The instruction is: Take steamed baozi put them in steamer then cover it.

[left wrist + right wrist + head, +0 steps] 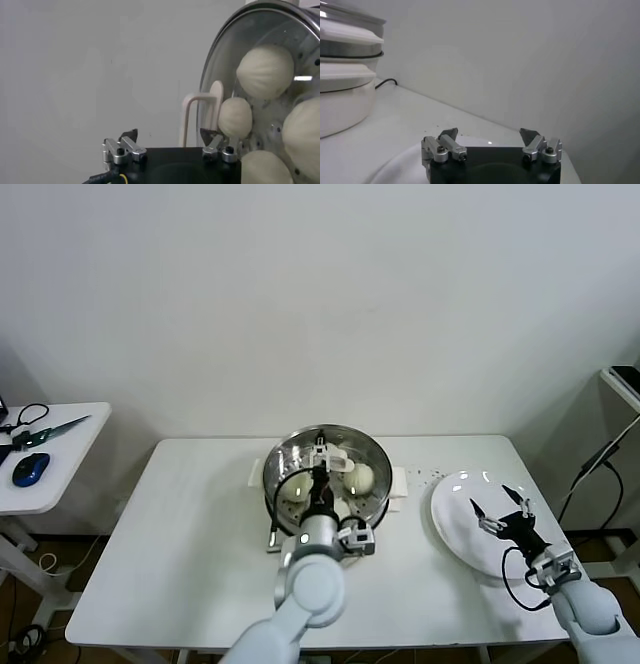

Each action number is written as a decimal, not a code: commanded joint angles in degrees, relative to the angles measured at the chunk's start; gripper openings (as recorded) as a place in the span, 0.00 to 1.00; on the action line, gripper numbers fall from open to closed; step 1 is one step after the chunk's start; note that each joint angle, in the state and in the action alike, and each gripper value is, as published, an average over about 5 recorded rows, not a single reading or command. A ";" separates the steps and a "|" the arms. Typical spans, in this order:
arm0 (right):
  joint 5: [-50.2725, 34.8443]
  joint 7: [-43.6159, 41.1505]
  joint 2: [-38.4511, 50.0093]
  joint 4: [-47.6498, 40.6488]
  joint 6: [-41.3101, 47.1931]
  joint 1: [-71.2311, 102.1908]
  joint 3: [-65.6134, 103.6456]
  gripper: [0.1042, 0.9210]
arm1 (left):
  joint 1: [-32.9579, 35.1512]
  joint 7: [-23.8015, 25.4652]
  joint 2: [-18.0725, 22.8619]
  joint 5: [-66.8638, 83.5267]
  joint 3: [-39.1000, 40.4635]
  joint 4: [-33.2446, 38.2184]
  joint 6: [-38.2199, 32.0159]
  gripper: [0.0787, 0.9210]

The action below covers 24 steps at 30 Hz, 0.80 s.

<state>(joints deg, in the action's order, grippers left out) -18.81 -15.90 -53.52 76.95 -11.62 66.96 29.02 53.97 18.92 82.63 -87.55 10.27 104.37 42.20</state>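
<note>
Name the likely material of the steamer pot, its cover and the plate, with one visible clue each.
Steamer: polished steel, mirror-like reflections. Cover: apparently clear glass, since the baozi show through it; white handle looks plastic. Plate: glossy white, ceramic or plastic, undecidable.

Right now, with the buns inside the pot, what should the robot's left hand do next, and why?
Probably lift the left hand straight off the cover: it is open around the white handle, and the cover seems seated on the steamer over the baozi. The right hand hovers over the plate.
</note>
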 commanded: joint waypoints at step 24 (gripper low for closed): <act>-1.37 1.99 -1.05 5.75 3.19 3.14 2.38 0.88 | 29.88 -34.48 -5.16 66.33 -38.69 19.92 -29.05 0.88</act>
<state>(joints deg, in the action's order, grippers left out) -19.84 -14.15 -54.30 81.00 -8.65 69.06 30.92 69.88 0.39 75.82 -56.86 -6.99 121.12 41.98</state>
